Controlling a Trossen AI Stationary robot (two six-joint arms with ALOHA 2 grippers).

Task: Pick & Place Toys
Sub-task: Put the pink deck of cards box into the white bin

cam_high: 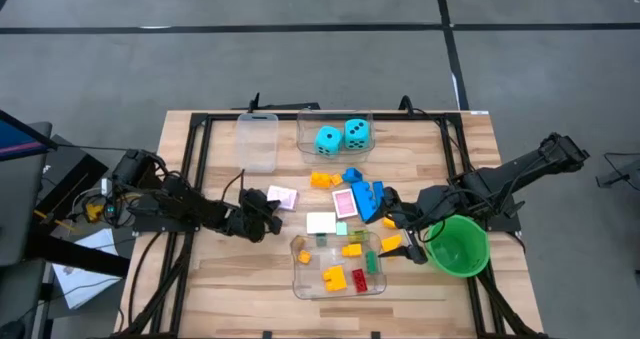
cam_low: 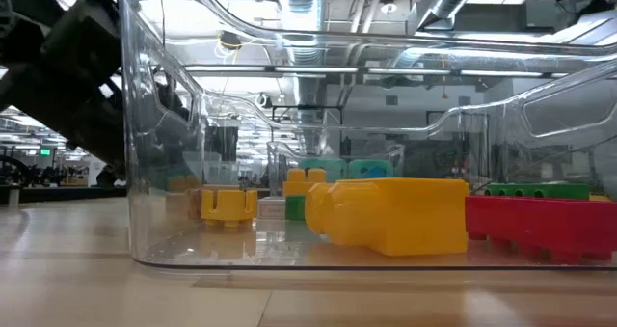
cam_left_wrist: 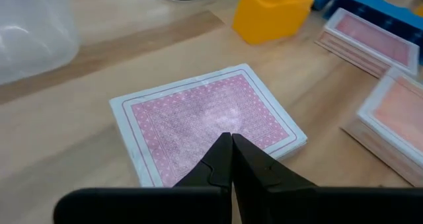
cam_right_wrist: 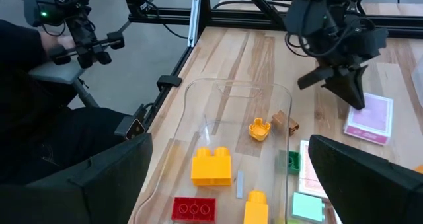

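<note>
A clear tub (cam_high: 340, 264) near the front holds yellow (cam_right_wrist: 211, 166), red (cam_right_wrist: 193, 207) and green (cam_right_wrist: 287, 159) bricks. My right gripper (cam_high: 405, 244) is open and empty over the tub's right end, fingers wide apart (cam_right_wrist: 231, 141). My left gripper (cam_high: 265, 214) is shut, its tips (cam_left_wrist: 231, 141) over a pink-backed card stack (cam_left_wrist: 208, 121) lying flat on the table. More pink-backed cards (cam_high: 345, 204), blue bricks (cam_high: 365, 194) and an orange brick (cam_high: 322, 179) lie mid-table. Two cyan dice (cam_high: 342, 136) sit in a far tub. My left gripper's shut fingertips (cam_left_wrist: 225, 151) come slanting down from the table's left over the near part of the card stack's top (cam_left_wrist: 198, 112). I cannot tell whether they touch it. The stack lies flat on the table.
A green round bowl (cam_high: 460, 244) stands right of my right gripper. An empty clear tub (cam_high: 257, 141) stands at the far left. In the low view the front tub's wall (cam_low: 164, 173) fills the picture, with yellow (cam_low: 395, 211) and red (cam_low: 540, 226) bricks behind it.
</note>
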